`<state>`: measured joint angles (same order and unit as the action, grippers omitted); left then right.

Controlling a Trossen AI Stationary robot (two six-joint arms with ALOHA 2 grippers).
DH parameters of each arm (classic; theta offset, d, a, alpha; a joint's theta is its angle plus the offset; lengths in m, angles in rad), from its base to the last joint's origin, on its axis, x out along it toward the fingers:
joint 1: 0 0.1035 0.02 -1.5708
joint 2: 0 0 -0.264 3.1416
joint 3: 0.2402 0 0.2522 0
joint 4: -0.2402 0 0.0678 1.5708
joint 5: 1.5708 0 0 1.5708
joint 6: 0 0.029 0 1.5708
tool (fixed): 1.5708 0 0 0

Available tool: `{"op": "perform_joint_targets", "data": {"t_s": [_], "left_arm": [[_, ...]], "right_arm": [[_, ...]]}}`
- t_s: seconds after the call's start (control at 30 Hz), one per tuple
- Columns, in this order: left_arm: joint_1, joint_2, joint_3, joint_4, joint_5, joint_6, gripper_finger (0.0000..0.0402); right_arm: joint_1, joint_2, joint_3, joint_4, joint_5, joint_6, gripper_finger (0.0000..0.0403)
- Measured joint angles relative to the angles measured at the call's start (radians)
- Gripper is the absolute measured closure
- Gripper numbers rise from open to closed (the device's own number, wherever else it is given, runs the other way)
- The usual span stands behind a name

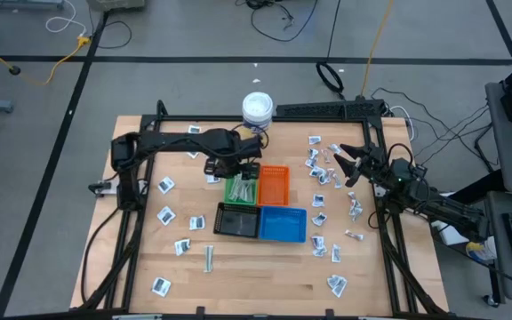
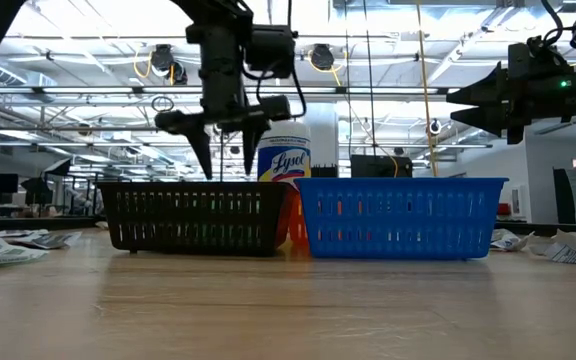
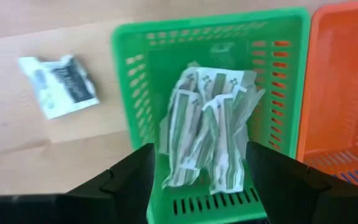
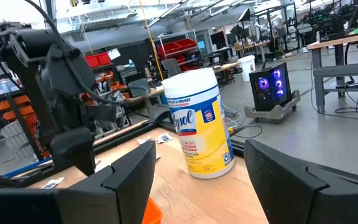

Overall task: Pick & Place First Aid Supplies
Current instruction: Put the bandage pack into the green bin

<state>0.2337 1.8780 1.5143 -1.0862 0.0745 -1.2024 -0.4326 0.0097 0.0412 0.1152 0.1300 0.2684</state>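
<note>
Several pale wrapped strips with green print [image 3: 210, 130] lie in a heap on the floor of the green tray [image 3: 135, 93]. My left gripper [image 3: 197, 180] hangs open straight above them, fingers pointing down, one on either side of the heap. In the low view its fingertips [image 2: 226, 160] stand just above the trays' rims. Small white packets lie scattered on the table to the left [image 1: 165, 185] and right [image 1: 320, 175] of the trays. My right gripper [image 1: 349, 169] waits open and level over the table's right side.
The orange tray [image 1: 274, 184] stands next to the green one, with the black [image 1: 237, 220] and blue [image 1: 283, 224] trays on their near side. A white-lidded yellow tub [image 1: 257, 108] stands at the far edge. One packet [image 3: 58, 84] lies beside the green tray.
</note>
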Motion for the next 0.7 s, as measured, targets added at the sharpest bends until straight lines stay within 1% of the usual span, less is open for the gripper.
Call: {"op": "perform_joint_targets", "data": {"t_s": [0.13,0.23,0.33,0.5,0.7], "left_arm": [[-0.003,-0.040,0.000,-0.065,-0.009,-0.034,0.0149],[-0.016,-0.072,-0.003,-0.108,-0.036,-0.067,0.0158],[-0.042,-0.116,-0.040,-0.107,-0.051,-0.118,0.0166],[-0.142,-0.164,-0.125,-0.092,-0.047,-0.248,0.0167],[-0.284,-0.192,-0.189,-0.085,-0.029,-0.400,0.0147]], "right_arm": [[0.000,0.000,0.000,-0.001,0.000,0.000,0.0160],[0.000,0.000,0.000,0.000,0.000,0.000,0.0160],[0.000,0.000,0.000,0.000,0.000,0.000,0.0160],[0.000,0.000,0.000,0.000,0.000,0.000,0.0160],[0.000,0.000,0.000,0.000,0.000,0.000,0.0160]]}}
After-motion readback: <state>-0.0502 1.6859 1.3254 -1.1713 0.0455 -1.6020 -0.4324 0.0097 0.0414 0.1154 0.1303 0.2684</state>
